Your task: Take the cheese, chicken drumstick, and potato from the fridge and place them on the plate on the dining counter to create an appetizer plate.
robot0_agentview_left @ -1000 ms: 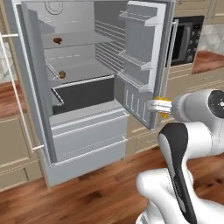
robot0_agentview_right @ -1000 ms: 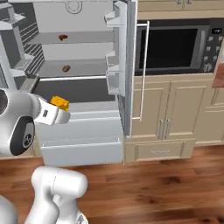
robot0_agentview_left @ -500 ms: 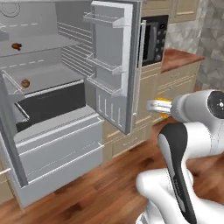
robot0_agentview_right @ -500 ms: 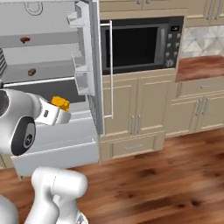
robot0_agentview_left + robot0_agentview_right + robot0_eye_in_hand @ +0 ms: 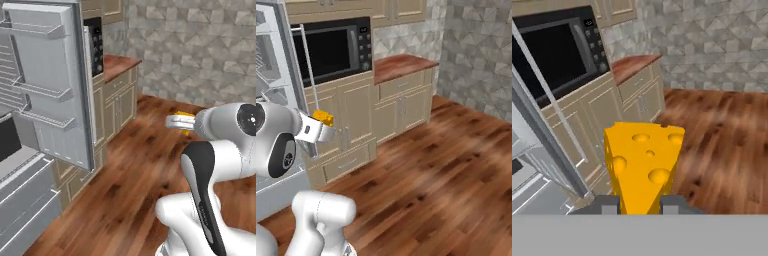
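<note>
The cheese (image 5: 643, 166), a yellow-orange wedge with holes, sits between the two dark fingertips of my gripper (image 5: 641, 204), which is shut on it. From the base cameras the cheese (image 5: 184, 119) (image 5: 323, 118) pokes out of the gripper (image 5: 177, 121) (image 5: 325, 131), held in the air over the wood floor. The fridge (image 5: 45, 95) stands at the left with its door (image 5: 50, 85) swung open and its white wire-railed bins showing. The chicken drumstick, the potato, the plate and the dining counter are out of view.
A built-in black microwave (image 5: 331, 50) sits above beige cabinets (image 5: 401, 102) with a reddish wood counter top (image 5: 401, 66). A grey stone wall (image 5: 200, 50) runs behind. Brown wood floor (image 5: 446, 170) stretches to the right.
The whole scene has swept leftwards in both base views as the base turned right, away from the fridge interior. The cheese stays held in the shut gripper.
</note>
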Robot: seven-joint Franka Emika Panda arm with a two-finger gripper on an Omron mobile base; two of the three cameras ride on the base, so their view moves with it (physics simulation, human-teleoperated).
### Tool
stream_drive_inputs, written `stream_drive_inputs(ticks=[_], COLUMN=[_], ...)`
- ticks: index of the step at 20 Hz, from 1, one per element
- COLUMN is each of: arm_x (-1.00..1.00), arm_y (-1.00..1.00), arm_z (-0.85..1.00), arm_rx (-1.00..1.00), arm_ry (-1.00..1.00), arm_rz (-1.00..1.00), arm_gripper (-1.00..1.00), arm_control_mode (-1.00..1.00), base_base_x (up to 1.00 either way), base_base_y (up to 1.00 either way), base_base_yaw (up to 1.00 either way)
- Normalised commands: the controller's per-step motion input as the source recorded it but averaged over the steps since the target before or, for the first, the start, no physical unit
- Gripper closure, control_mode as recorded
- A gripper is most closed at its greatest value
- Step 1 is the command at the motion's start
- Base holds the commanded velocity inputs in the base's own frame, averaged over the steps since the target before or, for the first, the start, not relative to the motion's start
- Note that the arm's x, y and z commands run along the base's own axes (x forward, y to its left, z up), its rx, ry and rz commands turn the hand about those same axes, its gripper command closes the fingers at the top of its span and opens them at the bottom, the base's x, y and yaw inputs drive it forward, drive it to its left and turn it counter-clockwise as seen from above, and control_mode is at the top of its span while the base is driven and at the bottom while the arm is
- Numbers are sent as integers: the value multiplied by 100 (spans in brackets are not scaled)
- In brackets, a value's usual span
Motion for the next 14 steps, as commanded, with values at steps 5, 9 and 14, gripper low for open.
stream_drive_inputs(ticks=[5,9,14], arm_x=[0,0,0], arm_y=[0,0,0], arm_z=[0,0,0], arm_rx=[0,0,0], arm_ry=[0,0,0], arm_rz=[0,0,0], arm_gripper=[100,100,100], arm_control_mode=[100,100,100], base_base_x=[0,0,0], base_base_y=[1,0,2], base_base_yaw=[-74,-68,-62])
